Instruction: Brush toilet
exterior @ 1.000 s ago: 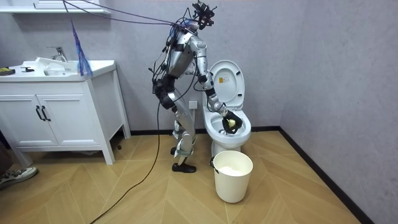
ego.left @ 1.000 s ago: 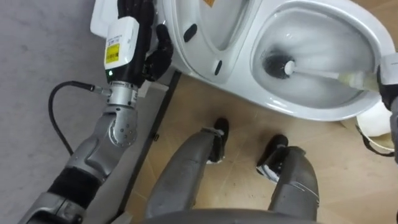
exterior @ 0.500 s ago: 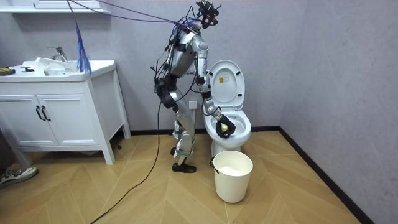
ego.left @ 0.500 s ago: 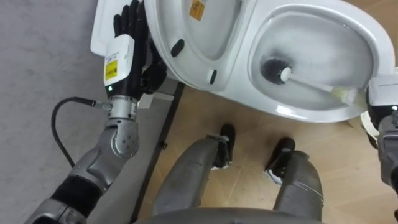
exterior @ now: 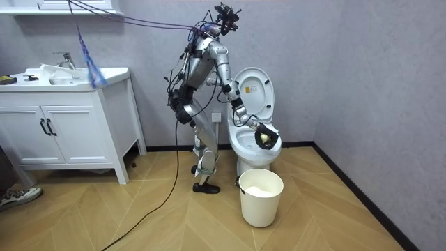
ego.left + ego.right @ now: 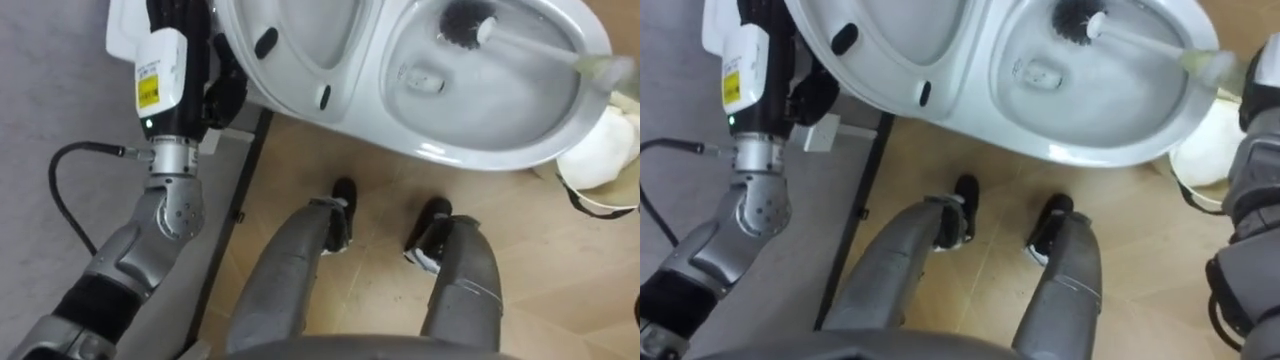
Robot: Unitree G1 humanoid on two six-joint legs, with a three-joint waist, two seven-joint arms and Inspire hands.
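I stand close to the toilet (image 6: 440,152), with my feet on the wooden floor (image 6: 560,275) just below its bowl (image 6: 500,112), and I lean a little over it, as the room view shows. The brush (image 6: 530,43) is inside the bowl. Its dark bristle head lies against the far inner wall, at the upper edge of the eye views, and its pale handle runs across the bowl to my right side and out over the rim. My right hand (image 5: 265,132) holds the end of this handle; in the room view it is closed around it, just above the front rim of the bowl. My left hand (image 6: 222,92) is up beside the raised lid (image 6: 300,40), between the lid and the white tank (image 6: 128,25), and partly behind the lid's edge — whether it is open or closed I cannot tell. A white bucket (image 6: 598,160) stands on the floor just beside the bowl on my right. In the room view a white cabinet (image 5: 66,125) with a sink stands well apart, at the room view's left.
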